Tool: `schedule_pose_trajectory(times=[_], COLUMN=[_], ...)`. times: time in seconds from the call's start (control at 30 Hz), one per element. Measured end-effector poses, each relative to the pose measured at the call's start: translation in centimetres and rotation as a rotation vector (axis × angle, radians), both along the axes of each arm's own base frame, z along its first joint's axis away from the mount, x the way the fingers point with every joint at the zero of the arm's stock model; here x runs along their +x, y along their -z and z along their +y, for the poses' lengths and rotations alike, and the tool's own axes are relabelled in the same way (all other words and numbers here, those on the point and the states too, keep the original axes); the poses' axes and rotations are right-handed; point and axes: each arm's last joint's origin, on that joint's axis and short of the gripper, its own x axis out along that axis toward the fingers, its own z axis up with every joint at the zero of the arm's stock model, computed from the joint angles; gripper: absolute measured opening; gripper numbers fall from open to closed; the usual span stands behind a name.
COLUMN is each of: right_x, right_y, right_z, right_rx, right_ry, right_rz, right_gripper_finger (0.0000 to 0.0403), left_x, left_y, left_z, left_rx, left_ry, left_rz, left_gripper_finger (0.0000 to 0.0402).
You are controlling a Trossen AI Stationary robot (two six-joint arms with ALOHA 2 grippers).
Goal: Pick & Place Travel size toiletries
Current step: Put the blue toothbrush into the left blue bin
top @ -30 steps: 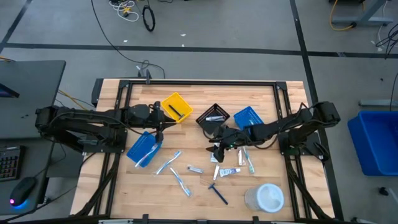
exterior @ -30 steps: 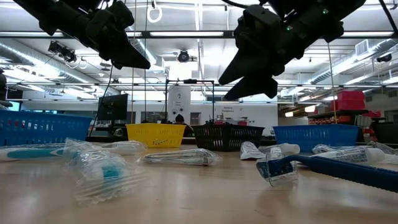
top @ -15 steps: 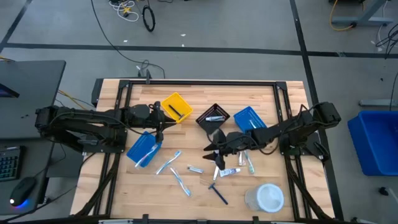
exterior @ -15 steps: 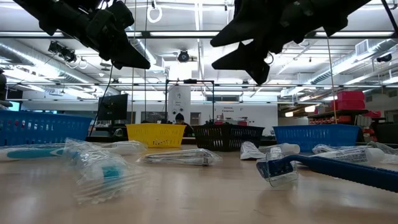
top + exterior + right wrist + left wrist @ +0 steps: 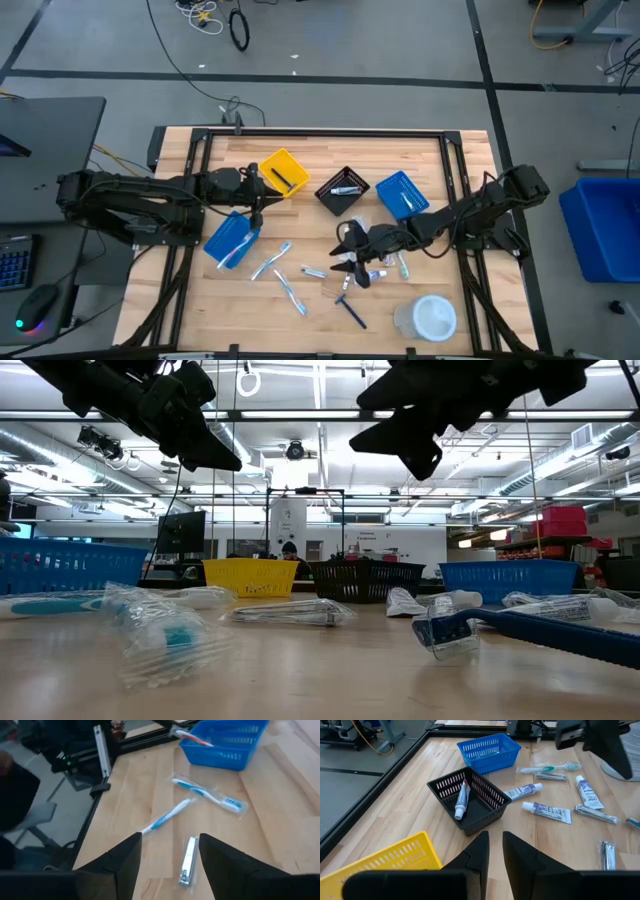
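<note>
The right pincer, fingers spread apart and holding nothing, is hovering over the loose travel toiletries in the counter's near-middle, apparently lining up on a wrapped nail clipper lying beside two toothbrushes. The left pincer, fingers nearly together and empty, is waiting between the yellow bin and a blue bin, presumably leaving the working space free. One tube is lying in the black bin, suggesting sorting by type, while a razor and other tubes remain scattered toward the near edge.

Table: pale wood planks, smooth matt finish. Baskets: perforated plastic. Toothbrushes: plastic, in glossy clear wrap; nail clipper: shiny metal.
</note>
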Motion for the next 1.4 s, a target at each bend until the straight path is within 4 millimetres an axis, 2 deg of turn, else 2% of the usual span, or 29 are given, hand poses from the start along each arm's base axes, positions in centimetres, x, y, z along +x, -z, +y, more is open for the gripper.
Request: schedule_pose_trajectory(times=[0.2,0.47,0.6,0.87,0.97,1.17,1.4], right_x=[-0.3,-0.7,-1.1,-1.8,-1.9,-1.8,-1.5], right_y=[0.3,0.0,0.6,1.9,2.0,1.9,1.8], right_z=[0.1,-1.1,-1.4,-1.8,-1.9,-2.3,-3.8], right_rx=[-0.085,-0.216,-0.260,-0.227,-0.229,-0.319,-0.554], right_ry=[-0.019,0.008,-0.032,0.007,0.006,0.045,0.127], right_rz=[0.028,0.057,0.119,0.278,0.303,0.279,0.260], right_gripper_finger=[0.0195,0.0213,0.0220,0.0214,0.0205,0.0189,0.0181], left_x=[0.0,0.0,0.0,0.0,0.2,1.1,3.0], left_y=[0.0,0.0,0.0,0.0,-0.1,0.4,1.7], left_z=[0.0,0.0,0.0,0.0,-0.2,-2.1,-5.3], left_rx=[0.000,0.008,0.022,0.017,-0.044,-0.201,-0.322], left_ry=[0.000,0.002,0.007,0.013,0.067,0.267,0.351], left_rz=[-0.001,-0.002,0.000,0.000,-0.023,-0.025,-0.023], left_gripper_finger=[0.0061,0.0061,0.0061,0.0061,0.0061,0.0061,0.0063])
